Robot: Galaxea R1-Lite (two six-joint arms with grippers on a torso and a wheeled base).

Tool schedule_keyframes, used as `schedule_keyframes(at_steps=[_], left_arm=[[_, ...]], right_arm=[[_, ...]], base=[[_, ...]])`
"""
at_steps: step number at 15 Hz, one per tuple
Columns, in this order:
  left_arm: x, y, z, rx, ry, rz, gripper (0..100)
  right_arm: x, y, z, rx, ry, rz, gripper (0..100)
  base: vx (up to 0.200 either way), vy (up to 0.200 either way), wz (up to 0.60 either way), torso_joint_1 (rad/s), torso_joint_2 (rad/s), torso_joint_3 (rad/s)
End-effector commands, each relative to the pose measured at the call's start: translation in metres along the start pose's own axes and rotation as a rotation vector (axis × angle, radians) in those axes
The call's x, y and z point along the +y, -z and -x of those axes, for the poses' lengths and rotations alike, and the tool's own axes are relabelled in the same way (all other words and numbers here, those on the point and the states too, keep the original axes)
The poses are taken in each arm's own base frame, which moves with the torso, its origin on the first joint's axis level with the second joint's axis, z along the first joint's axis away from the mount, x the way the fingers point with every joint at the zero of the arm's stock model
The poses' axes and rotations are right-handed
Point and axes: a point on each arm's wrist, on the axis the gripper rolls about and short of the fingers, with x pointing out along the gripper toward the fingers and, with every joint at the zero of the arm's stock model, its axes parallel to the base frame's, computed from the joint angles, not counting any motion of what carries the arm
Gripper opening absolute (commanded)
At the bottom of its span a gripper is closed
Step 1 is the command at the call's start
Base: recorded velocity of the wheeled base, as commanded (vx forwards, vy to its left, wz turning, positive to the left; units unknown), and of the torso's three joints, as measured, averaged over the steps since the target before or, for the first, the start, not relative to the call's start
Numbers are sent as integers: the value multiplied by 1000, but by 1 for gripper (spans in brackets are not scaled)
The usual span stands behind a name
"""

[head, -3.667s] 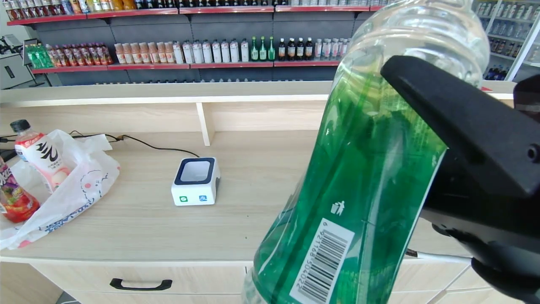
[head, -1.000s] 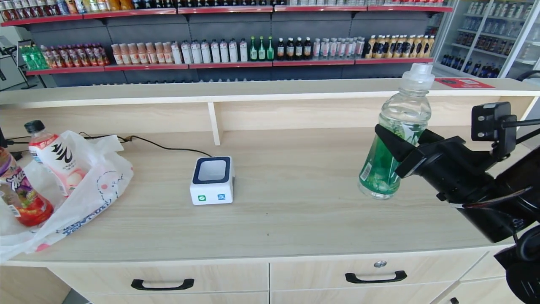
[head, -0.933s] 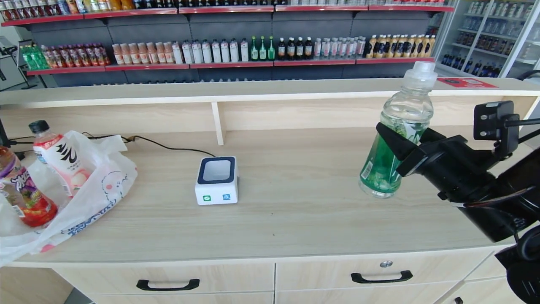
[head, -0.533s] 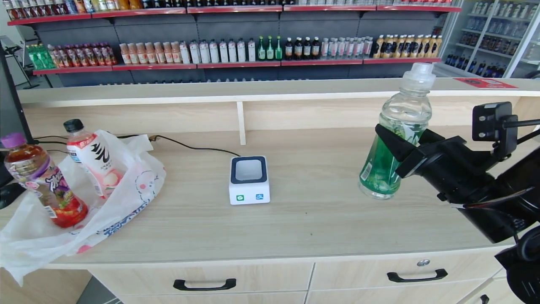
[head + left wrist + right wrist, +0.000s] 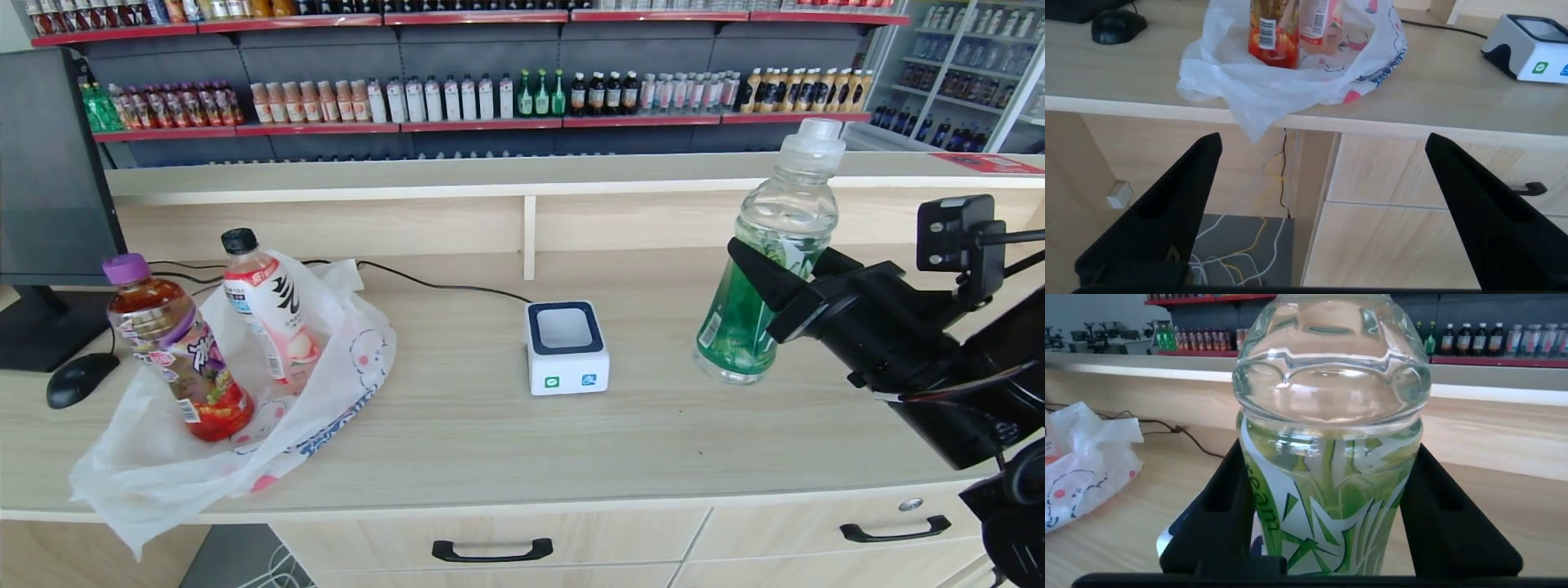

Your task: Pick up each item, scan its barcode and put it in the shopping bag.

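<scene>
Right gripper (image 5: 763, 282) pinches the green bottle (image 5: 739, 335) upright at the right of the counter (image 5: 490, 445), well apart from the scanner (image 5: 567, 351). Left gripper (image 5: 1323, 143) has its jaws spread. Judged step: scanning; the next move calls for bringing the barcode (image 5: 708, 331) to face the scanner.

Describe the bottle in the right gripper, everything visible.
The bottle is clear plastic with a pale translucent cap, a ribbed clear shoulder and a green wrap label with a barcode on the side toward the scanner. It is capped and nearly upright, leaning slightly. The right gripper clamps it mid-body, fingers on either side. It is over the counter's right part; base contact can't be judged.
</scene>
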Motion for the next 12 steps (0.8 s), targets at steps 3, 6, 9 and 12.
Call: schedule_keyframes(at_steps=[3,6,9,12], left_arm=[[0,0,0,0,-1,0,100],[0,0,0,0,-1,0,100],[0,0,0,-1,-1,-4,100],[0,0,0,0,-1,-3,100]], right_arm=[[0,-4,1,-13,-1,4,0],[1,-7,3,-20,-2,12,0],[1,-8,2,-29,-74,64,0],[-15,-13,-32,-119,-76,210,0]], base=[[0,200,0,2,4,6],[0,200,0,4,2,2],[0,67,0,1,1,1],[0,0,0,0,0,0]])
